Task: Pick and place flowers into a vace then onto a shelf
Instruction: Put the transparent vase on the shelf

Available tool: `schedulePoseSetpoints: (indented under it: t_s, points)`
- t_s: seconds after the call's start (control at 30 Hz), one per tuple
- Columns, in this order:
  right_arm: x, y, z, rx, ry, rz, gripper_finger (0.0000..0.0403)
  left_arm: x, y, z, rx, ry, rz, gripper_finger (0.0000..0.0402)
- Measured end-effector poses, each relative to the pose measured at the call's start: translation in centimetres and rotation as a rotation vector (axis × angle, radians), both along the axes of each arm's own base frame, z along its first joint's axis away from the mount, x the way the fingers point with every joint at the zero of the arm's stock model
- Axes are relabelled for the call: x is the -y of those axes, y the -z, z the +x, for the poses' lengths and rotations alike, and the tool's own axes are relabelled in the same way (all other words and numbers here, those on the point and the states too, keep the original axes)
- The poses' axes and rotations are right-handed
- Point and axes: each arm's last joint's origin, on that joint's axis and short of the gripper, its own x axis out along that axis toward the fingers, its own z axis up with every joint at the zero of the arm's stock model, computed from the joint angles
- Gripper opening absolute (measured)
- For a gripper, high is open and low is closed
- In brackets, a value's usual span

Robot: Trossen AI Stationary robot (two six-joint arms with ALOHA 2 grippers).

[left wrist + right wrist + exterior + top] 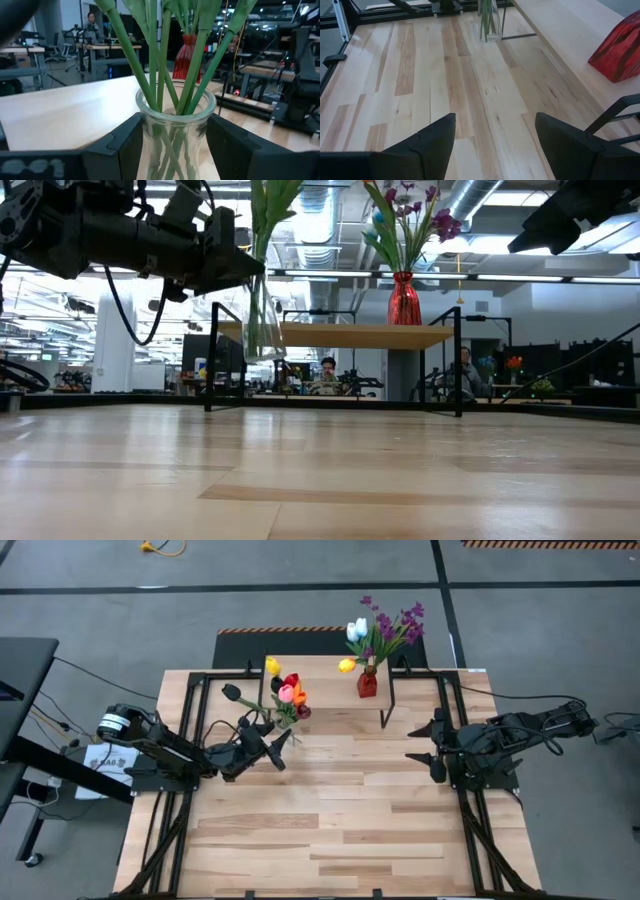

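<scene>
A clear glass vase (pixel 175 125) holds several green-stemmed tulips with red, pink, yellow and dark heads (pixel 288 692). My left gripper (pixel 280 735) is shut on it, just in front of the shelf's left end. The low view shows the clear vase (pixel 262 320) off the table. The shelf (pixel 340 335), a light-wood board on black legs, carries a red vase (pixel 367 685) standing on its base, with white and yellow tulips and purple sprigs. My right gripper (pixel 495 145) is open above bare tabletop, right of centre. My left gripper pinches the clear vase between its two fingers (pixel 125 145) at the shoulder just below the rim (pixel 150 125), one finger on each side. The fingers come level from the table's left. The vase stands upright and is lifted clear of the table.
The shelf's black legs (pixel 212 355) stand close behind and beside the held vase. The red vase (pixel 620 50) sits on the right half of the board; the board's left half (pixel 310 665) is bare. People sit at desks in the room beyond.
</scene>
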Motion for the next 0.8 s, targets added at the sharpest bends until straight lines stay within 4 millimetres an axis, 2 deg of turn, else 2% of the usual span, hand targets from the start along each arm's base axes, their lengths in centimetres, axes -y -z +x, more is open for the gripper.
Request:
schedulePoseSetpoints:
  t_s: [0.37,0.8]
  points:
    - [0.0,0.0,0.0,0.001,0.003,0.008,0.0268,0.1,-1.1,-0.1,0.075,0.041,0.048,0.0184]
    - [0.0,0.0,0.0,0.001,0.004,0.008,0.0268,0.4,-3.6,1.5,0.087,0.028,0.134,0.0185]
